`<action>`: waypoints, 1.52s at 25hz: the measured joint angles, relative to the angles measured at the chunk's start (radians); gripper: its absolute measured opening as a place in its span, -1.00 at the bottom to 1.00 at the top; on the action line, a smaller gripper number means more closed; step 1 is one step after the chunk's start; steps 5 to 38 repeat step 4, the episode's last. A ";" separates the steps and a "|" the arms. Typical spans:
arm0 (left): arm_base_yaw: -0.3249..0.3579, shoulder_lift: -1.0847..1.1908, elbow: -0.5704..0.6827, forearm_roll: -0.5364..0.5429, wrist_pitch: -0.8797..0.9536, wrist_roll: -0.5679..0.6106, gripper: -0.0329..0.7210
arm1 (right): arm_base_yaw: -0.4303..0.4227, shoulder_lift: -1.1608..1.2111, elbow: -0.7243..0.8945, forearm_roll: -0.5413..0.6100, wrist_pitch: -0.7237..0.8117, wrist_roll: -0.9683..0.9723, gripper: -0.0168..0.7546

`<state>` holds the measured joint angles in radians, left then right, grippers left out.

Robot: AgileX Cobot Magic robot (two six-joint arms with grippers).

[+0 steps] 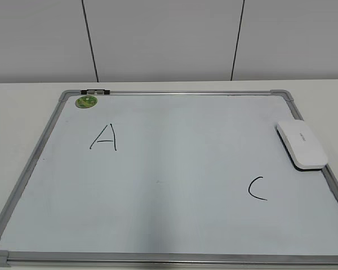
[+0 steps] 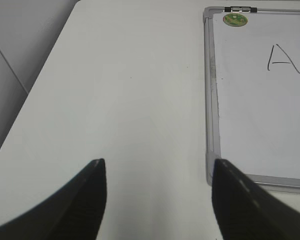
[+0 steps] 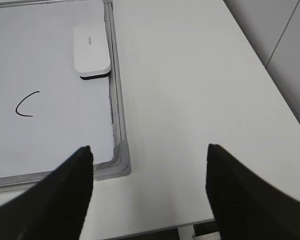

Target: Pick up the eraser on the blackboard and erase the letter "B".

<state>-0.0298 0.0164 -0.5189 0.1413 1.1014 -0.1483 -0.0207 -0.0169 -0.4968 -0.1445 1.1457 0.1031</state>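
Note:
The whiteboard (image 1: 174, 185) is a white board in a silver-grey frame, lying flat on the table. The white eraser (image 1: 302, 144) lies on its right edge, also in the right wrist view (image 3: 91, 51). A black letter A (image 1: 105, 137) is at upper left and a black letter C (image 1: 256, 188) at lower right. No letter B shows in any view. My left gripper (image 2: 157, 165) is open and empty over the bare table left of the board. My right gripper (image 3: 149, 149) is open and empty by the board's near right corner. Neither gripper shows in the exterior view.
A round green sticker (image 1: 86, 102) sits at the board's far left corner, next to a black clip (image 1: 96, 91) on the frame. The white table (image 3: 190, 75) extends right of the board to its near edge. A grey panelled wall (image 1: 169, 39) stands behind.

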 joint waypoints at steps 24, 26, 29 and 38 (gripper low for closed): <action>0.000 0.000 0.000 0.000 0.000 0.000 0.41 | 0.000 0.000 0.000 0.000 0.002 0.000 0.40; 0.000 0.000 0.000 0.000 0.000 0.000 0.41 | 0.000 0.000 0.000 0.000 0.002 0.000 0.40; 0.000 0.000 0.000 0.000 0.000 0.000 0.41 | 0.000 0.000 0.000 0.000 0.002 0.000 0.40; 0.000 0.000 0.000 0.000 0.000 0.000 0.41 | 0.000 0.000 0.000 0.000 0.002 0.000 0.40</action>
